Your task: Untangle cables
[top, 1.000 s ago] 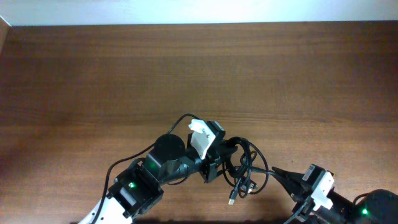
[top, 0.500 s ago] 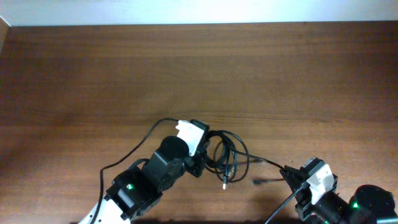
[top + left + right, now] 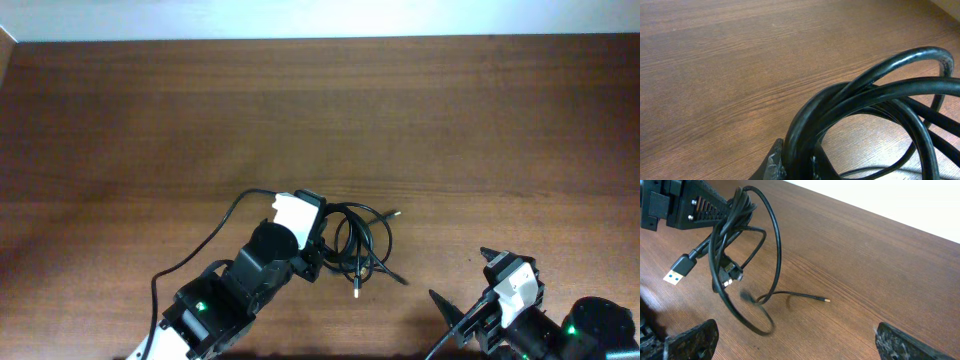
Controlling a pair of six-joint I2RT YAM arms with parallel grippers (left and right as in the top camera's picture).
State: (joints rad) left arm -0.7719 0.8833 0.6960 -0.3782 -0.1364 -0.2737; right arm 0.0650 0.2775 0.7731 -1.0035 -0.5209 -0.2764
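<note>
The cables (image 3: pixel 386 240) are thin black cords bunched into loops, hanging beside my left gripper (image 3: pixel 325 250). That gripper (image 3: pixel 796 167) is shut on the thick part of the loops (image 3: pixel 865 95). A blue-tongued USB plug (image 3: pixel 680 272) dangles from the bundle, and another silvery plug (image 3: pixel 357 293) points toward the near edge. One thin cord end (image 3: pixel 825 300) hangs loose above the wood. My right gripper (image 3: pixel 463 280) stands wide open to the right of the bundle, touching no cord. Bare wood shows between its fingers (image 3: pixel 690 340).
The brown wooden table (image 3: pixel 300 110) ends at a white wall along the far side. The left arm's own thicker black cable (image 3: pixel 200 250) arcs over the table on the left. Both arm bases sit at the near edge.
My right gripper has let go of the cord and opened wide. My left gripper has carried the bundle down and to the left, and the freed cord end hangs above the table.
</note>
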